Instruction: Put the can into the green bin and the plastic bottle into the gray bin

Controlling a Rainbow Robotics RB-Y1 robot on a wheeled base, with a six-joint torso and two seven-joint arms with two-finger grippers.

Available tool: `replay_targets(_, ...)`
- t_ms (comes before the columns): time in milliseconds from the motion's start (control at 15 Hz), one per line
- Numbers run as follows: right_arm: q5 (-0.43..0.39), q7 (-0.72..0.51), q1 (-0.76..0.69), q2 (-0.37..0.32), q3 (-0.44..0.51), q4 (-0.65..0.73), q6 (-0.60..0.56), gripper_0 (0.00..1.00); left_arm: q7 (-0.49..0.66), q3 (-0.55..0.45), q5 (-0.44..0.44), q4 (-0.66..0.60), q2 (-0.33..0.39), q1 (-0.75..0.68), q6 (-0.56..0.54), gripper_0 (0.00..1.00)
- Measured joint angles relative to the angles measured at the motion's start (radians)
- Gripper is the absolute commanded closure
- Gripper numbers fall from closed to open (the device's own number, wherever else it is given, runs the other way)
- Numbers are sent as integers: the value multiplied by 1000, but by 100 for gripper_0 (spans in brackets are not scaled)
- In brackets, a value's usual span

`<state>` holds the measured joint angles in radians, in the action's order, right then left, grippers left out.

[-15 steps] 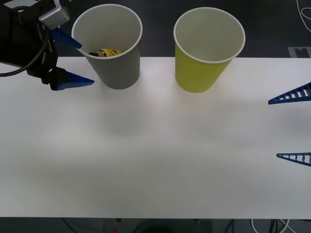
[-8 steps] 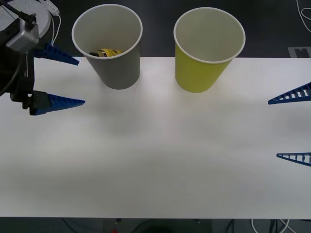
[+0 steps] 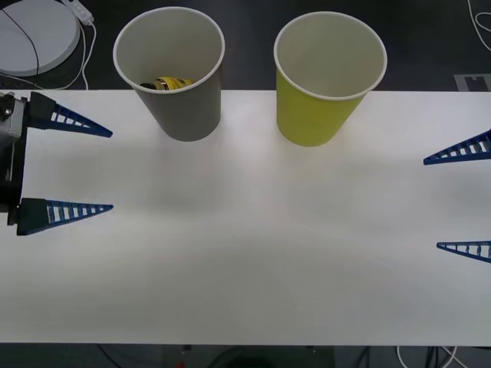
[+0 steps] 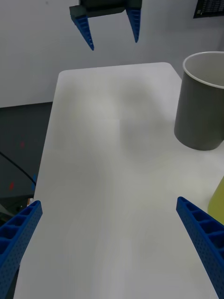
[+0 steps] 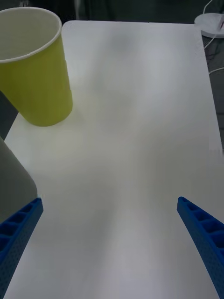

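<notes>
light: bright, even, from overhead
shadows: faint, soft smudges on table (image 3: pixel 253 230)
glare: none
focus: sharp, no blur

Gray bin (image 3: pixel 173 73) upper left of centre on white bench (image 3: pixel 245 230), plastic bottle (image 3: pixel 172 83) lying inside. Green bin (image 3: pixel 326 77) beside it, apart. Left claw (image 3: pixel 107 170) spread wide at left edge; right claw (image 3: pixel 433 203) spread wide at right edge.

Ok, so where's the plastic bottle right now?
In the front view, the plastic bottle lies at the bottom of the gray bin, left of centre on the table, with the green bin to its right.
</notes>
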<state>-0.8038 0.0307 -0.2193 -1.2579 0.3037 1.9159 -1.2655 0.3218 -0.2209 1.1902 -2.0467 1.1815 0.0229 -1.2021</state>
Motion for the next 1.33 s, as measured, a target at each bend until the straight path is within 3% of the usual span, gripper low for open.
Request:
replay_targets(333, 0, 0, 0, 0, 0, 0, 0, 0, -7, -111, -1, -134, -46, -153, 0, 0)
replay_targets(1333, 0, 0, 0, 0, 0, 0, 0, 0, 42, -82, -31, -151, -50, -142, -20, 0)
